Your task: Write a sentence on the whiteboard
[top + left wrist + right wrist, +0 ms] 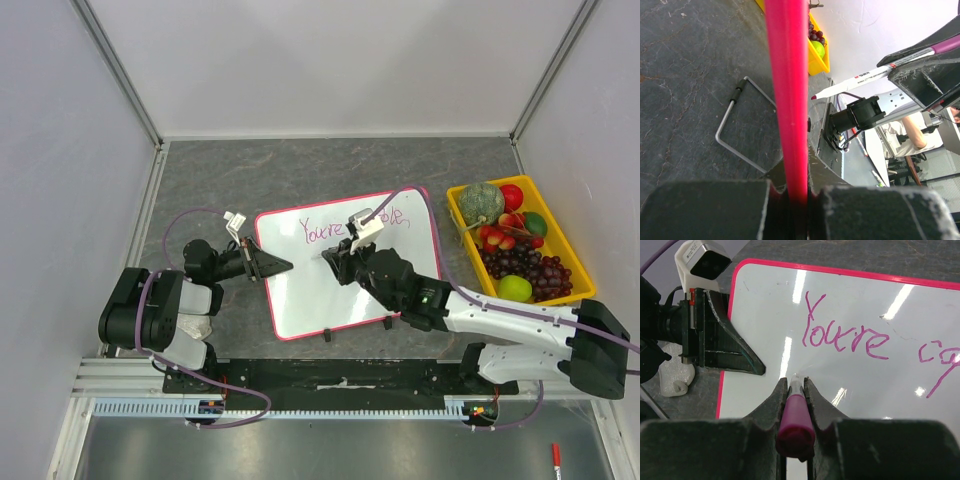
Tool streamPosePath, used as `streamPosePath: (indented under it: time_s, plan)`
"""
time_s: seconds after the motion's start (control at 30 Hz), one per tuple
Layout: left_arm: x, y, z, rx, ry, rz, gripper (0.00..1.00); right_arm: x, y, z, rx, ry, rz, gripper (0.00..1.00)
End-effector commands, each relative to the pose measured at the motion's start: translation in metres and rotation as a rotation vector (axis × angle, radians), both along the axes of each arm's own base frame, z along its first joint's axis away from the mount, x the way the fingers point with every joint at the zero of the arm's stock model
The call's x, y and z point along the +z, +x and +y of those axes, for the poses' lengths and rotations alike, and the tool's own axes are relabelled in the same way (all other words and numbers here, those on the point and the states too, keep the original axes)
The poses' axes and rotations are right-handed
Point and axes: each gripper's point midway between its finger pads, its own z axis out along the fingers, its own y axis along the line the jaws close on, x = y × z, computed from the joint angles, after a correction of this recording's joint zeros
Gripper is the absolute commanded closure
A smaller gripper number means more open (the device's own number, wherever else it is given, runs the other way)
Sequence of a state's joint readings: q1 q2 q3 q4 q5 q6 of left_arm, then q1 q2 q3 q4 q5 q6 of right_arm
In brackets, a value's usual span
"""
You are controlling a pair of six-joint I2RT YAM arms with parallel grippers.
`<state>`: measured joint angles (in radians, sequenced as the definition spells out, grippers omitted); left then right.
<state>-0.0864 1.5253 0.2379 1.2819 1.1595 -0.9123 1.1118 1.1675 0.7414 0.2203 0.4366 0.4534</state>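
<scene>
L gripper [288, 266] clamped on whiteboard [330, 300] rim, R gripper [327, 257] pinching marker [796, 415] — R arm [500, 315] seemingly hides sentence [322, 230] middle, fruit bin [458, 215] by table [250, 180] right edge

Left gripper [283, 266] extends rightward, jaws closed on the whiteboard [320, 300] rim; right gripper [331, 259] points leftward, closed on a marker [796, 412]

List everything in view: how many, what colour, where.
whiteboard: one, white, pink rim, table centre
writing: one line, purple, board's far side
marker: one, white and purple, held over the board
tray: one, yellow, right of the board
fruit: several, green, red, dark purple, in tray
pen: one, white, red end, near-right metal ledge
table: one, dark grey, under board and tray
left gripper: one, black, shut on whiteboard's left rim
right gripper: one, black, shut on marker
</scene>
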Motion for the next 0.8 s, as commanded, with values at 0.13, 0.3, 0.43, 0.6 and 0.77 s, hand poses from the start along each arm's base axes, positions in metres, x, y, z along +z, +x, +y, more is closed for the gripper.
streamPosePath:
  time_s: [0.13, 0.3, 0.43, 0.6, 0.77]
  plan:
    - [-0.008, -0.002, 0.0, -0.008, 0.023, -0.051, 0.98, 0.027, 0.007, 0.011, -0.022, 0.073, -0.037, 1.0]
    - [-0.008, -0.003, 0.0, -0.009, 0.023, -0.052, 0.98, 0.023, 0.007, 0.013, -0.018, 0.069, -0.031, 1.0]
    - [-0.007, -0.002, 0.0, -0.008, 0.022, -0.052, 0.98, 0.021, 0.005, 0.016, 0.002, 0.065, -0.027, 1.0]
    - [-0.007, -0.002, 0.0, -0.009, 0.022, -0.054, 0.98, 0.016, 0.002, 0.021, 0.03, 0.054, -0.013, 1.0]
    - [-0.007, -0.002, 0.0, -0.009, 0.022, -0.055, 0.98, 0.004, -0.001, 0.02, 0.042, 0.031, 0.011, 1.0]
